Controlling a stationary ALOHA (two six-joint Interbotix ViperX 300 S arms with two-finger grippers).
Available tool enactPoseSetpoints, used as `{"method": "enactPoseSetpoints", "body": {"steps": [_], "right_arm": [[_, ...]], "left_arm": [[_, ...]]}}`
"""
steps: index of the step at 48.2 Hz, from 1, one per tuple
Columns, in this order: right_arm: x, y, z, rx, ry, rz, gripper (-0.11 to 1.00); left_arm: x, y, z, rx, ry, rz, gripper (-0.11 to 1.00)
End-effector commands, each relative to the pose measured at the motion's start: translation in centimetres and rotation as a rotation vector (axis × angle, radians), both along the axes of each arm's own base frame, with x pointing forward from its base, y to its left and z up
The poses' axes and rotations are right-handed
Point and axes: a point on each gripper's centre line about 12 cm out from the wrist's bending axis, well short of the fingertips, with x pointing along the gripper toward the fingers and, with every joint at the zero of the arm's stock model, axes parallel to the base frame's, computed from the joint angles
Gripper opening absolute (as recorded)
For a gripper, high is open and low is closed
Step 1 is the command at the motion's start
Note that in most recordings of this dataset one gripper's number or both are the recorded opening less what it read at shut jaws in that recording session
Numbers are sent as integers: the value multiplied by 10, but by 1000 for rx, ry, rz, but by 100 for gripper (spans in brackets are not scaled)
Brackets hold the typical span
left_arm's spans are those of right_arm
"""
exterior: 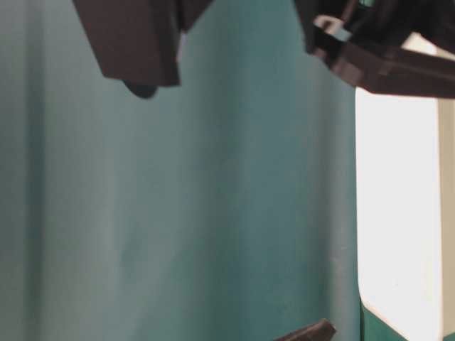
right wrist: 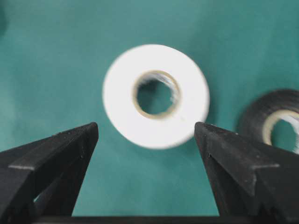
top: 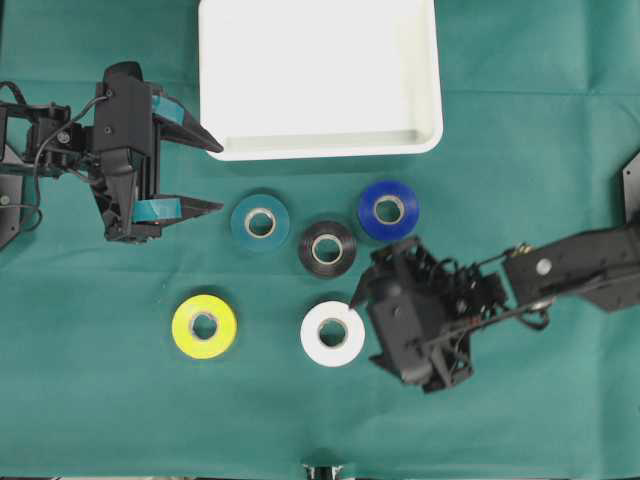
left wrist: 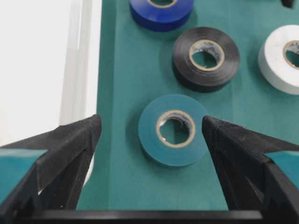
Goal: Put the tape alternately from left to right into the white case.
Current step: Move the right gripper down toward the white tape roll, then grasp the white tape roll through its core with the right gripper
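Observation:
The white case (top: 320,148) stands at the top middle with nothing in it. Five rolls of tape lie flat on the cloth below it: teal tape (top: 260,222), black tape (top: 327,249), blue tape (top: 388,209), white tape (top: 332,334) and yellow tape (top: 204,325). My left gripper (top: 218,177) is open just left of the teal tape (left wrist: 174,129), which lies ahead between the fingers, nearer the right one. My right gripper (top: 370,322) is open beside the white tape (right wrist: 155,95), which lies just beyond its fingertips. Neither gripper holds anything.
A green cloth (top: 100,400) covers the table. The case's rim (left wrist: 86,70) runs close along my left gripper's left finger. The black tape (right wrist: 275,121) lies to the left of my right gripper. The table-level view shows only the cloth, the case (exterior: 398,213) and dark arm parts.

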Motion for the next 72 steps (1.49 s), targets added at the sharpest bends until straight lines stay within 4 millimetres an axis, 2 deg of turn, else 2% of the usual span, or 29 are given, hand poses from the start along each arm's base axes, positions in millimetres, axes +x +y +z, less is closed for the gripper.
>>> {"method": "enactPoseSetpoints", "body": {"steps": [1,21,44,62,72], "right_arm": [[10,10,10,14,-32,12,86],[31,29,-6,2,3,35,86],[34,30,-22,5,73,1,86],[37,21,-42,12,117,-47,85],[39,21,-40,-4,103,-35,84]], "left_arm": [[5,1,10,-1,-32,4,96],[2,0,6,-1,-20,2,96],[-1,1,1,-1,-6,4,96],[-1,1,1,-1,-6,4,96],[-1,1,1,-1,-6,4,96]]}}
